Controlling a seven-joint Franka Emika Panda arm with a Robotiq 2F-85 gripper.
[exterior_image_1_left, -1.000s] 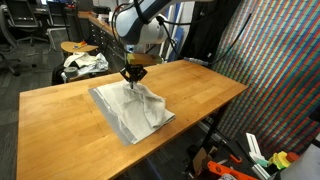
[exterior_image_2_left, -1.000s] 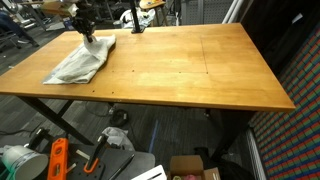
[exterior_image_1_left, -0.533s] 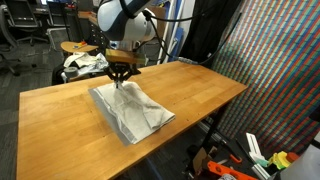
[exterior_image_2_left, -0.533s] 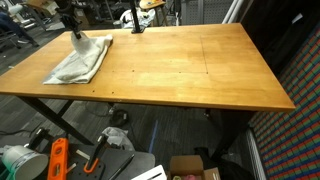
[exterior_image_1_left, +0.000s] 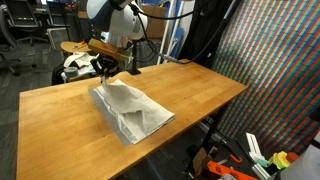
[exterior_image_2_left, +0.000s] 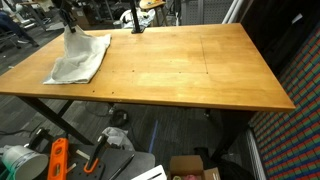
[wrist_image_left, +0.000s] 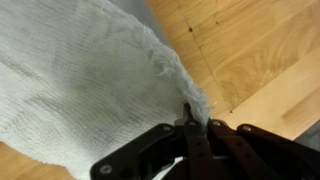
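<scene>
The fingers (wrist_image_left: 200, 148) are pinched fully closed on an edge of the cloth (exterior_image_1_left: 132, 112), which looks light, limp and unbreakable, best held at a corner.

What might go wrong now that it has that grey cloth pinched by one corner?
The gripper seems to pinch only a thin bit of the cloth at its edge, as the wrist view shows, so the fabric may slip out. The cloth's end away from the gripper lies close to the edge of the table, so dragging it might pull it over the side.
</scene>
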